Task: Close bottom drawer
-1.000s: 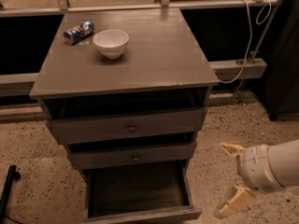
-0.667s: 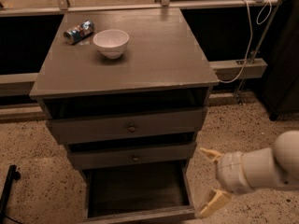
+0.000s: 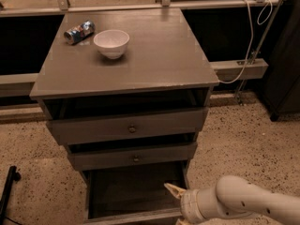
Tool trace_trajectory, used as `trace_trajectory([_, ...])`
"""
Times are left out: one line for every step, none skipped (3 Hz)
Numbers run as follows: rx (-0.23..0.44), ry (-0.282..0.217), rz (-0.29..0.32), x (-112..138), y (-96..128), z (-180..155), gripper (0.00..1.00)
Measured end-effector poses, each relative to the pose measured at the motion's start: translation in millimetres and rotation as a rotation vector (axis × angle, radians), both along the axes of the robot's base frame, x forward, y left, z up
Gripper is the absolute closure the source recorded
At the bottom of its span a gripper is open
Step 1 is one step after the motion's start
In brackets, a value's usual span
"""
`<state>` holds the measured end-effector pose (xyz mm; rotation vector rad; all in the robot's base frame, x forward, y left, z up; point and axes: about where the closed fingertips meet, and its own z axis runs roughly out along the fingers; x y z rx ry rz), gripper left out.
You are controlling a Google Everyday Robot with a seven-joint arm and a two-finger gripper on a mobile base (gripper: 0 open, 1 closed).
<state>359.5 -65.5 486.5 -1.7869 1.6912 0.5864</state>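
The bottom drawer of the grey-brown cabinet stands pulled out, its plank floor showing and its plain front at the frame's lower edge. The two drawers above, with small round knobs, stick out a little. My gripper is at the right end of the bottom drawer's front, on a white arm coming in from the lower right. It is open: one tan finger points over the drawer's inside, and the other is mostly cut off by the frame's edge.
A white bowl and a lying can sit on the cabinet top. A white cable hangs at the right by a low beam. A dark cabinet stands far right. A black object is on the floor at left.
My arm and gripper have moved left, from beside the cabinet to the right end of the bottom drawer's front. The drawers have not moved.
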Motion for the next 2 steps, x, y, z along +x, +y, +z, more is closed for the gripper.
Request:
trace_trajectory([0.002,-0.011,-0.018,4.5,-1.1,3.3,0.00])
trace_trajectory([0.033,0.026,0.018,7.2,0.9,-10.2,0.00])
